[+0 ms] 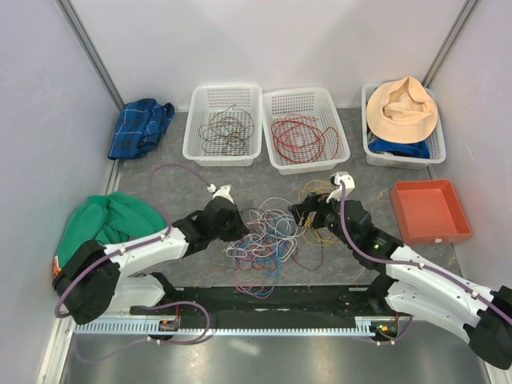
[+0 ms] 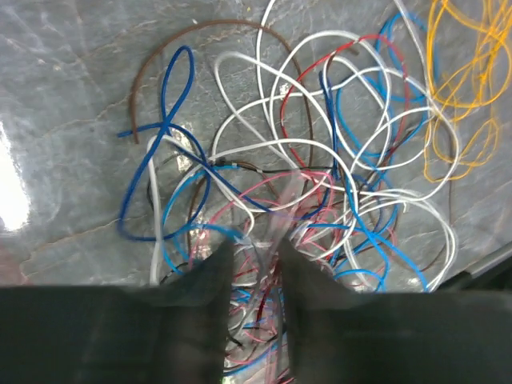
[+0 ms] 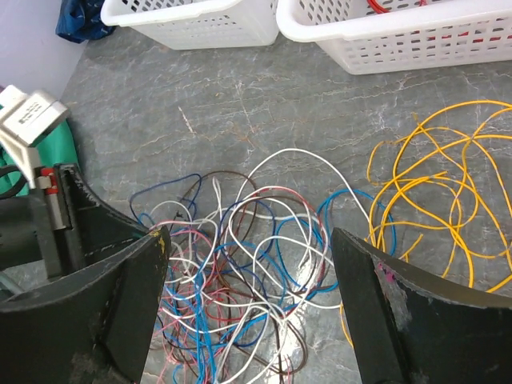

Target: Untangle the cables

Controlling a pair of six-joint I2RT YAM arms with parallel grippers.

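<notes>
Left pincer (image 2: 254, 250) is clenched on several cables (image 2: 344, 172) at once, the tangle lying just ahead of it; pulling could tighten knots. Right pincer (image 3: 250, 236) is released, hovering above them.

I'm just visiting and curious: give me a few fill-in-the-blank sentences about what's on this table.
1. The cables in the left basket are ___.
2. The cables in the middle basket are ___.
3. The right basket holds a beige ___.
4. The right hand is ___, not shut.
Missing words: brown; red; hat; open.
</notes>
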